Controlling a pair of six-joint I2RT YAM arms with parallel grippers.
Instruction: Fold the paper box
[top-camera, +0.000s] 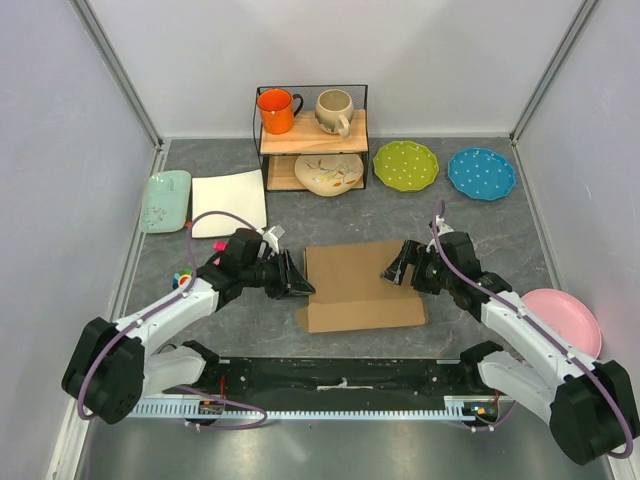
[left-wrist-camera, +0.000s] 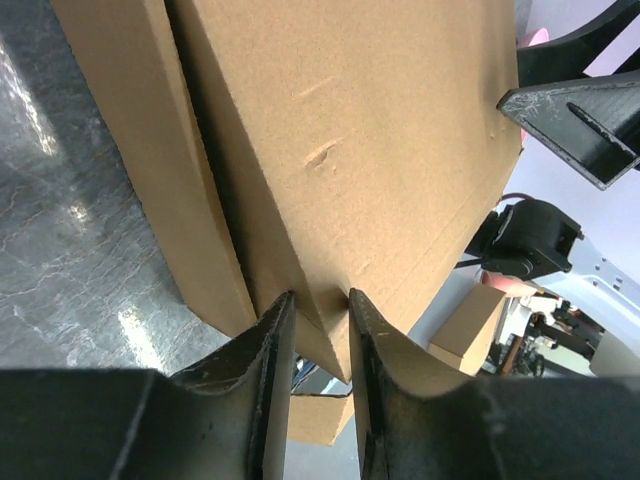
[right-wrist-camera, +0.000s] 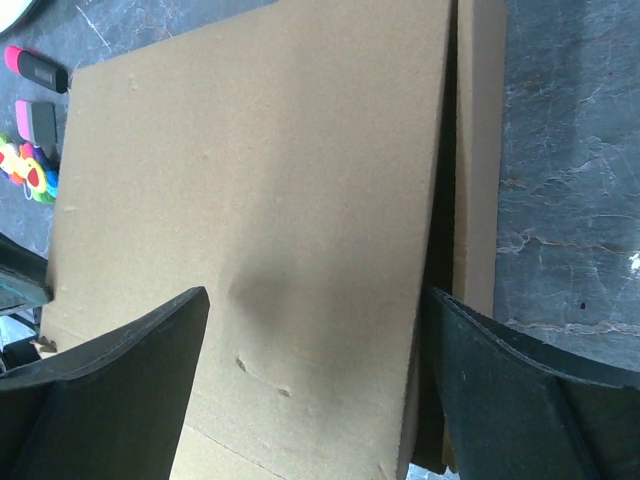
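The paper box (top-camera: 365, 285) lies flat on the grey table, plain brown cardboard with a narrow flap along one side. My left gripper (top-camera: 300, 283) is at its left edge. In the left wrist view its fingers (left-wrist-camera: 275, 340) hang part open above the paper box (left-wrist-camera: 350, 150), and the cardboard shows through the gap in the left gripper (left-wrist-camera: 315, 300). My right gripper (top-camera: 400, 265) hangs over the box's right part. Seen from its wrist, the right gripper (right-wrist-camera: 315, 300) stands wide open above the top panel of the paper box (right-wrist-camera: 270, 180), holding nothing.
At the back stands a black wire shelf (top-camera: 262, 135) with an orange mug (top-camera: 278, 110), a beige mug (top-camera: 335, 110) and a cream dish (top-camera: 333, 173). A green plate (top-camera: 405, 165) and a blue plate (top-camera: 481, 172) lie right of it. A white square plate (top-camera: 229, 204), mint tray (top-camera: 165, 200) and pink plate (top-camera: 565, 318) flank the box.
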